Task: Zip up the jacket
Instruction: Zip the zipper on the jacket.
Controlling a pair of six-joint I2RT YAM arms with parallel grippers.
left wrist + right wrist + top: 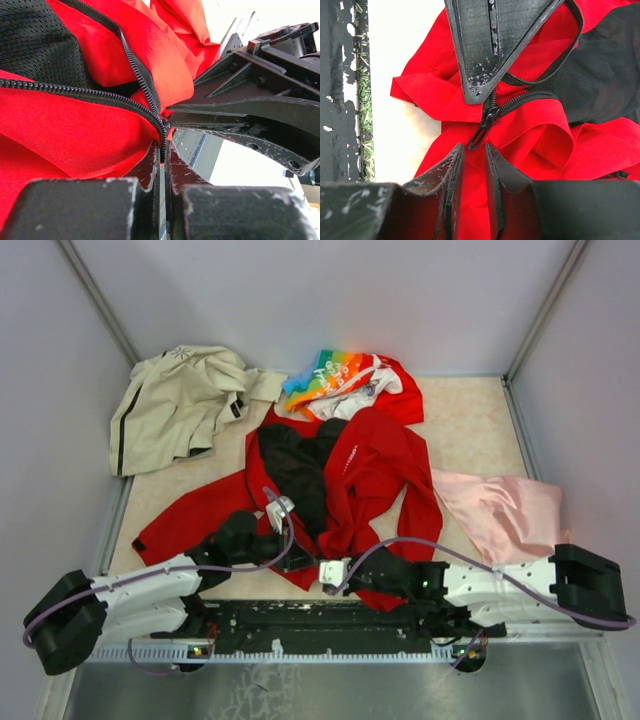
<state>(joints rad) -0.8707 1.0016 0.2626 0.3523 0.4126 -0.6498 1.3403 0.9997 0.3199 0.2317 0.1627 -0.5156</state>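
Closest to the lens you see the two fingers of the right pincer point(474, 152). They stand a little apart and clamp nothing. The end of the zipper pull point(483, 127) lies just at their tips. This pull sits at the bottom of the zipper point(100, 92) of the red jacket point(375, 465). Above the pull the two rows of teeth spread apart, with black lining between them. The left pincer point(162, 150) is closed on the jacket at the zipper's joined end. The red jacket lies open in the middle of the table point(470, 430), near the arms. Behind it you find a rainbow garment point(330, 375). At the far left is a beige jacket point(175, 405), and at the right a pink cloth point(505, 515).
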